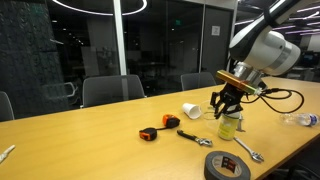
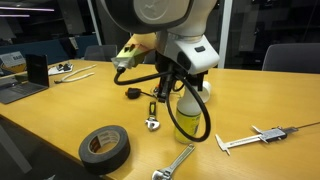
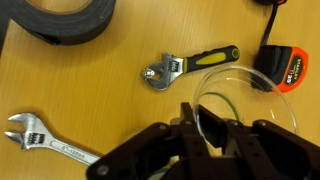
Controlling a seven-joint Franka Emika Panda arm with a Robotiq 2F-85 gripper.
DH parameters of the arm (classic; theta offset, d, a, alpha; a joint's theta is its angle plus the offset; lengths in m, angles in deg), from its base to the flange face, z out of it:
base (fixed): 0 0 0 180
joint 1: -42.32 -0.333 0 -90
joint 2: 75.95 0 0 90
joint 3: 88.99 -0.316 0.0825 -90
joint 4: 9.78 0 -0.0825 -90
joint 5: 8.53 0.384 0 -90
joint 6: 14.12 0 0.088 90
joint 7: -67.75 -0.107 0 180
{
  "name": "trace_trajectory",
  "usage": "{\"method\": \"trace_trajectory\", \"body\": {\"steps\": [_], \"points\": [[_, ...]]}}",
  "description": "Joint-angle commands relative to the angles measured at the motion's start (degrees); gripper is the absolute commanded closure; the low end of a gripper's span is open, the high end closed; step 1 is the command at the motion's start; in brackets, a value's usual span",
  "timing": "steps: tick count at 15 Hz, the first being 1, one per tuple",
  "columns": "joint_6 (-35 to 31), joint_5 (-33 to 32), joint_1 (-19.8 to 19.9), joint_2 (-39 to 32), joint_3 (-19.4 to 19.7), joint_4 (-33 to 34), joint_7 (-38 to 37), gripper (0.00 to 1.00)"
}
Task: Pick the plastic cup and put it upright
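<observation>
The tool (image 3: 200,113) looks pinched on the thin rim of the plastic cup (image 3: 246,92), lower right, which is probably light, bendy and slippery, so squeeze gently.

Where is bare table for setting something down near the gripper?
Widest bare patch: the table beyond the tape measure, away from the gripper. Crowded near the plastic cup: black-handled wrench, silver wrench and tape measure ring it.

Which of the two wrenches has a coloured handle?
The wrench next to the tape measure: its handle is black and yellow. The other wrench is bare silver metal throughout.
</observation>
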Motion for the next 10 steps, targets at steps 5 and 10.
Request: {"method": "trace_trajectory", "body": {"steps": [5,10], "points": [[-2.17,1.53,-0.65,2.94,-1.86,-0.81,-0.52,0.91],[-2.95,2.31,-2.75,2.34,-4.38,0.47,-1.27,0.91]]}}
